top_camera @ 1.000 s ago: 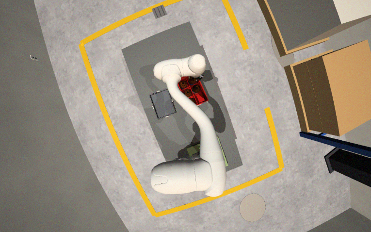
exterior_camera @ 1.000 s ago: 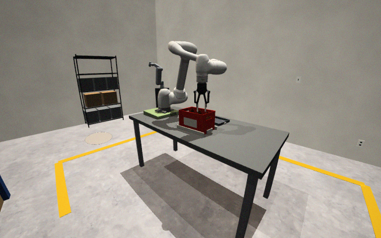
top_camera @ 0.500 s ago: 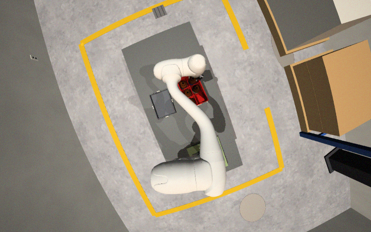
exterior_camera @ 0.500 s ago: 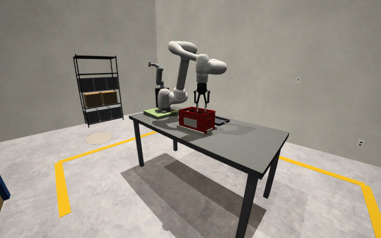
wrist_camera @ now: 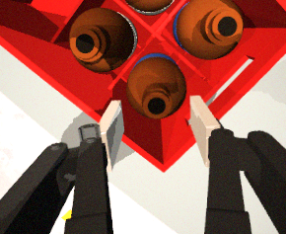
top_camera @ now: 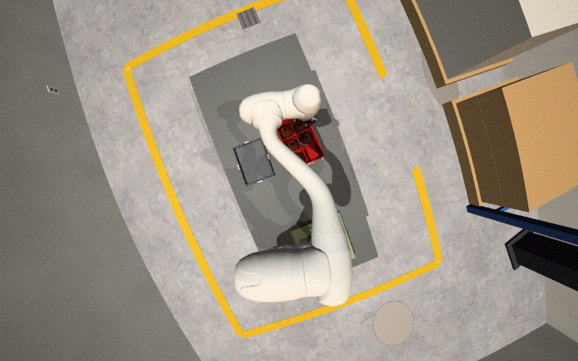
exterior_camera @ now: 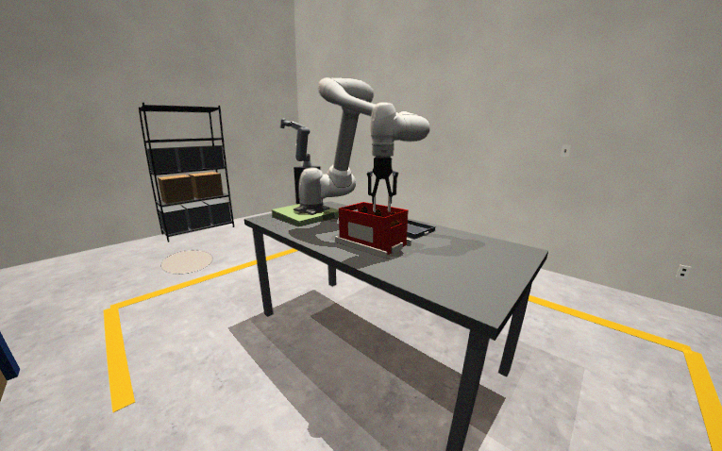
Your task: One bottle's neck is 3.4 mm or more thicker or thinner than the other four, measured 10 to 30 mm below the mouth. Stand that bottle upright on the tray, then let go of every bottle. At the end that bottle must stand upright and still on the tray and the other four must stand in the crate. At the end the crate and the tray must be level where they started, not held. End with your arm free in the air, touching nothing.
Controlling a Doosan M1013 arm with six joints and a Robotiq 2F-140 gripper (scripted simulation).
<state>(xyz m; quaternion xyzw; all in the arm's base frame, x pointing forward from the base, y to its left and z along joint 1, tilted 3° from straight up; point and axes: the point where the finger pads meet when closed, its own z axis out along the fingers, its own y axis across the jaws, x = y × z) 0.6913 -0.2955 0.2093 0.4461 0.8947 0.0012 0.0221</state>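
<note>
Evidently, the open gripper (exterior_camera: 381,210) (wrist_camera: 156,113) straddles a bottle (wrist_camera: 156,87)

Your top view: high above table (top_camera: 246,72) (exterior_camera: 436,269), facing down, far off. Your exterior view: beyond table's near edge, facing across and slightly down, farther back. Your wrist view: close above crate (top_camera: 323,156) (exterior_camera: 372,241) (wrist_camera: 163,167), facing down. Crate shared by all; table by top and exterior.
</note>
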